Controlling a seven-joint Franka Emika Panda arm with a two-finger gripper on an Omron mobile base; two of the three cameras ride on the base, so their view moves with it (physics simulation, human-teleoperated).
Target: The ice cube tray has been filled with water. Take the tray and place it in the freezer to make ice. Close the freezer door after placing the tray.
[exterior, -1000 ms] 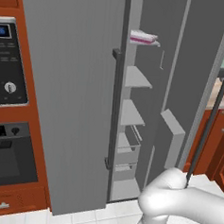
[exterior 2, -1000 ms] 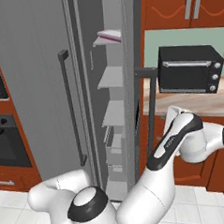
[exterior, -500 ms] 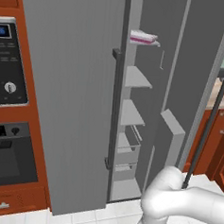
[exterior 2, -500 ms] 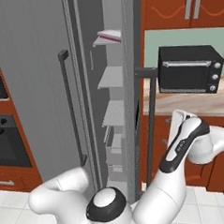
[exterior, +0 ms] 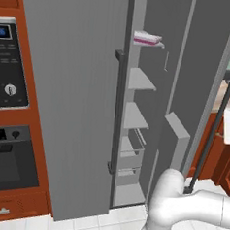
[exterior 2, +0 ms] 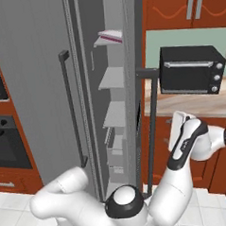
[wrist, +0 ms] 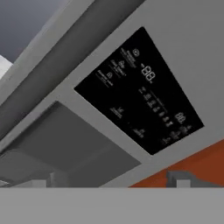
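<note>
The freezer (exterior: 80,85) stands open, its freezer door (exterior: 207,70) swung out just ahead of the jaws, whose camera faces the door's black display (wrist: 140,89) and dispenser recess (wrist: 65,140) close up. The gripper (exterior 2: 181,122) is spread wide and empty, beside the door's bar handle (exterior 2: 153,126). Well above the jaws and inside, the ice cube tray (exterior: 147,38) lies on the top shelf (exterior: 150,43).

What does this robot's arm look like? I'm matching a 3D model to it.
The arm is made of glossy white rounded shells, thick and tube-like, with bulging elbow sections. Dark charcoal bands mark the joints: a ring around the domed cap low in the right base view, and a black stripe along the forearm link. No cables show, but there is small white lettering on the forearm's black stripe. The fingers appear as small dark grey blocks.
</note>
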